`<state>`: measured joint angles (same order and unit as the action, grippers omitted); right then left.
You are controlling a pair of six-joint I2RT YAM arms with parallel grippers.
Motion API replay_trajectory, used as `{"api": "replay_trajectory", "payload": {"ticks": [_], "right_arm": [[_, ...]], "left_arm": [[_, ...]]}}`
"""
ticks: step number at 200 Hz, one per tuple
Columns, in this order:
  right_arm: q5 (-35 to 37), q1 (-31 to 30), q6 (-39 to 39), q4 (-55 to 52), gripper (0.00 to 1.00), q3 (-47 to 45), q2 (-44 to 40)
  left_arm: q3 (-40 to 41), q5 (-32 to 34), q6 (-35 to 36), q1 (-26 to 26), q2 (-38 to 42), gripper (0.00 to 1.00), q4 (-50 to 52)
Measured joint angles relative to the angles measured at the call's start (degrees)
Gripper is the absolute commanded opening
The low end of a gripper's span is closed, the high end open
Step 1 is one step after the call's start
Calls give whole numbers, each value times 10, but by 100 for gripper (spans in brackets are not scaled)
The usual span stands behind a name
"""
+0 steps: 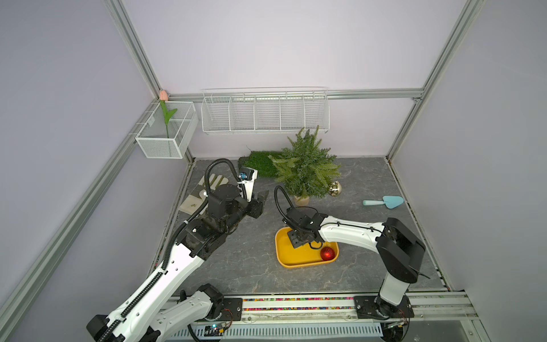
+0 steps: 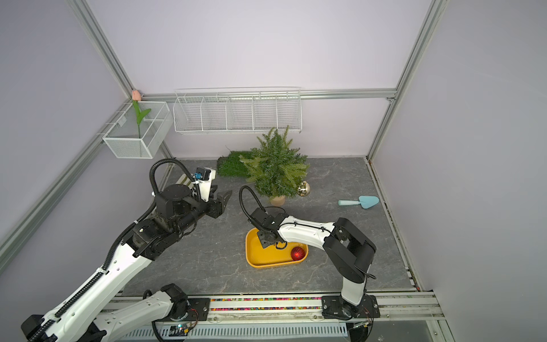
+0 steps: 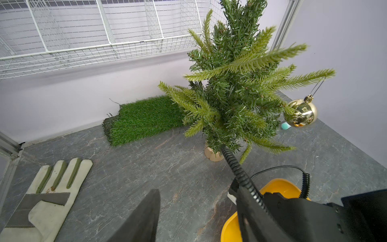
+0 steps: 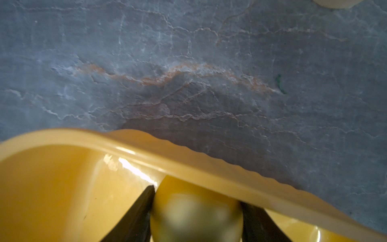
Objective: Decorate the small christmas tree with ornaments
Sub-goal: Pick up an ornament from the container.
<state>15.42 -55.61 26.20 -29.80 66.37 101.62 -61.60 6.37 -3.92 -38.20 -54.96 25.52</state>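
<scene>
The small christmas tree (image 1: 306, 168) (image 2: 275, 168) (image 3: 236, 88) stands upright at the back of the table. A shiny gold ornament (image 1: 334, 188) (image 3: 302, 113) hangs by a thin loop from its low right branch. A ribbed red ornament (image 1: 328, 253) (image 2: 297, 253) lies in the near right corner of the yellow tray (image 1: 284, 254). My right gripper (image 4: 196, 197) reaches down into the tray's far side, with a finger against each side of a matte gold ornament (image 4: 196, 213). My left gripper (image 2: 223, 197) (image 3: 199, 209) hovers open and empty left of the tree.
A green grass mat (image 1: 260, 161) lies behind and left of the tree. A work glove (image 3: 50, 194) lies at the table's left edge, and a blue trowel (image 1: 384, 202) lies at the right. A wire rack (image 1: 265, 112) and a mesh box with a tulip (image 1: 165, 130) hang on the walls.
</scene>
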Motion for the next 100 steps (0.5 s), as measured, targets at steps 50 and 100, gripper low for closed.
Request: {"api": "replay_trajectory", "payload": {"ticks": [50, 100], "right_arm": [[-8, 0, 0, -29, 55, -3, -156], [-46, 3, -29, -39, 55, 23, -282]], "left_arm": [[2, -10, -2, 0, 0, 60, -22], [30, -70, -3, 0, 6, 60, -104]]}}
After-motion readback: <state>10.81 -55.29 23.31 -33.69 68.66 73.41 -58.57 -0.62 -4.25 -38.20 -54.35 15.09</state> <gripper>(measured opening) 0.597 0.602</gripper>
